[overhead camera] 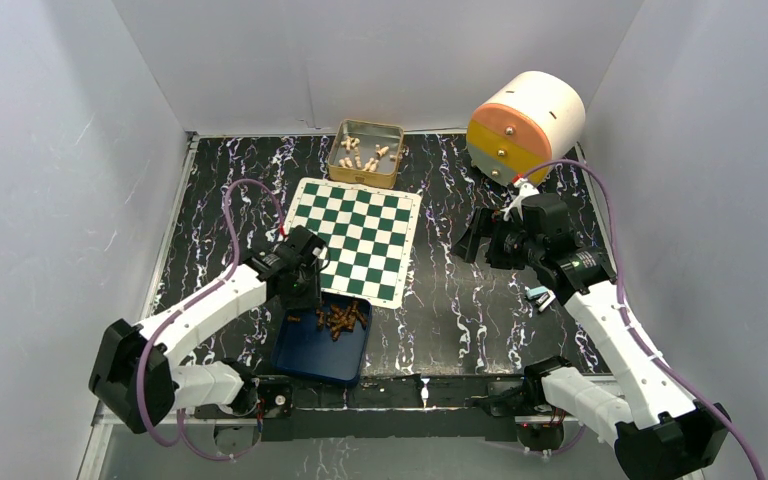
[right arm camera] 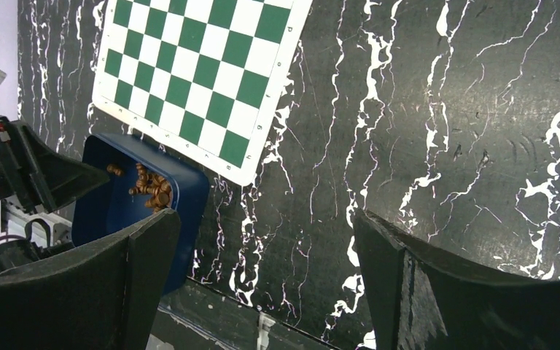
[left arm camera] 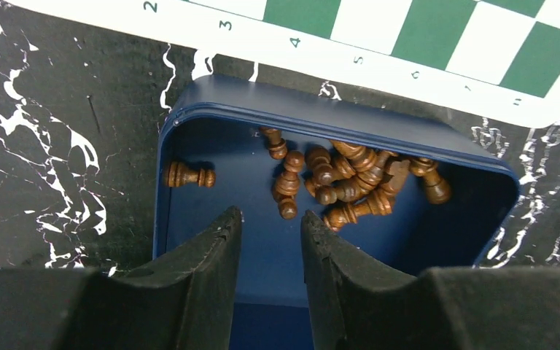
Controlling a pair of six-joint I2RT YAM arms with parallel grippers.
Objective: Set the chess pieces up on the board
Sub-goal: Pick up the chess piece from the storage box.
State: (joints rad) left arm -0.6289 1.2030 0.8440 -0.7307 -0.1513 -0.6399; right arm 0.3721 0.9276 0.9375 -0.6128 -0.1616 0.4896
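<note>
Left tool point(left arm camera: 270, 216): jaws narrowly apart, nothing between them, over blue tray point(left arm camera: 423, 240).
Chess pieces point(left arm camera: 350, 182): heaped just ahead-right of it.
Right tool point(right arm camera: 262, 219): wide open, empty.

**Colours on the marbled desk**

The desk point(overhead camera: 460, 300) is black, streaked with white marble-like veins. The board point(overhead camera: 355, 238) is checkered green and white, with a white border carrying dark numerals. The chess pieces point(overhead camera: 343, 318) are dark brown with a wood sheen and lie in a deep blue tray point(overhead camera: 305, 362). A gold tin point(overhead camera: 363, 181) holds cream-white pieces point(overhead camera: 360, 158). The drum point(overhead camera: 525, 125) is white, its face orange above and yellow below. Both arms point(overhead camera: 210, 300) are white with black joints and trail purple cables point(overhead camera: 235, 215). The left claw point(left arm camera: 270, 217) and the right claw point(right arm camera: 264, 226) are matte black. The walls point(overhead camera: 50, 150) are pale grey.
</note>
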